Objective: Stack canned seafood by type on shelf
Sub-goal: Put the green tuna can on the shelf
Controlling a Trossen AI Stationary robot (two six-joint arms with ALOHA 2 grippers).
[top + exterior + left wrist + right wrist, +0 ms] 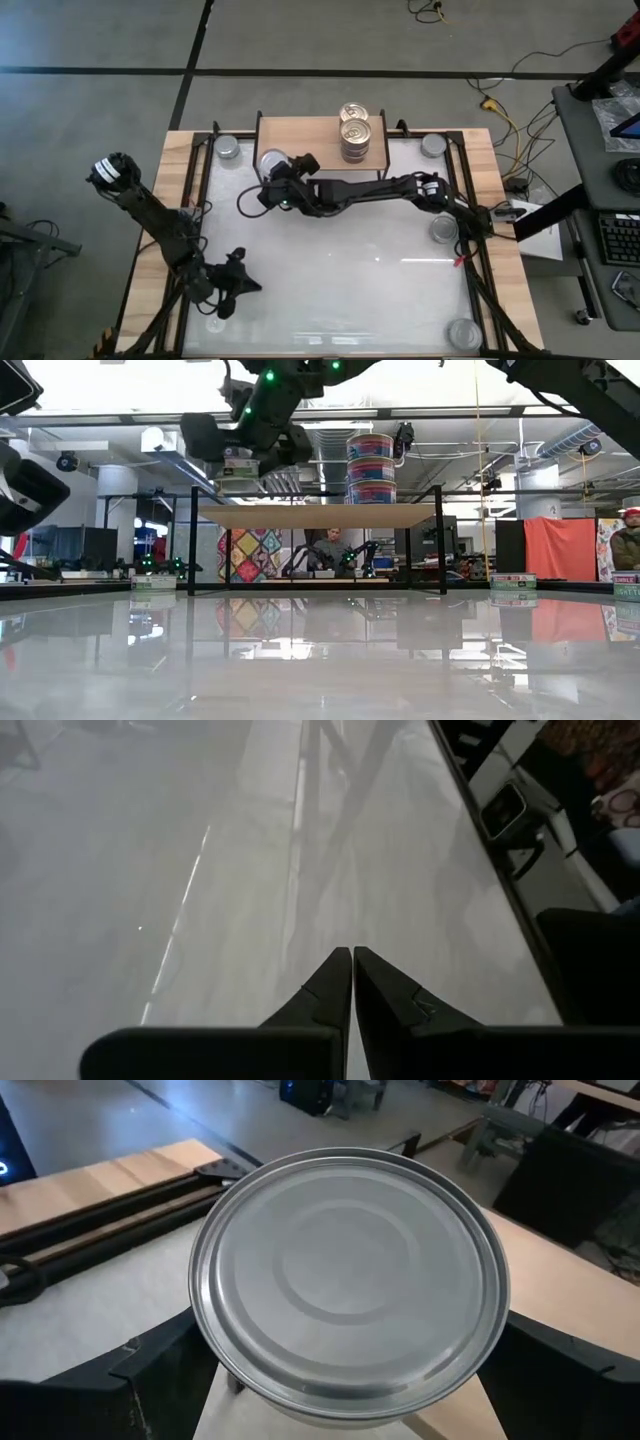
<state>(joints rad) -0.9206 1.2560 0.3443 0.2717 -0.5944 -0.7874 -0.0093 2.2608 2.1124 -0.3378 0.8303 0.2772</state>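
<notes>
I see the shelf (300,132) at the far edge of the surface (330,270), a stack of tins (356,137) on its right part, my right pincer (272,170) holding a tin (270,163) by its left end, and my left pincer (222,308) near the front left corner.

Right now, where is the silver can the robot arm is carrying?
The silver can sits between the right gripper fingers, at the left end of the shelf. In the high view, the gold-lidded stack stands to its right.

A small light-wood shelf (300,133) on black legs stands on the white tabletop (340,270). Gold-lidded round tins (355,138) sit stacked toward the shelf's right end. Silver-lidded tins (229,147) dot the tabletop around it.
</notes>
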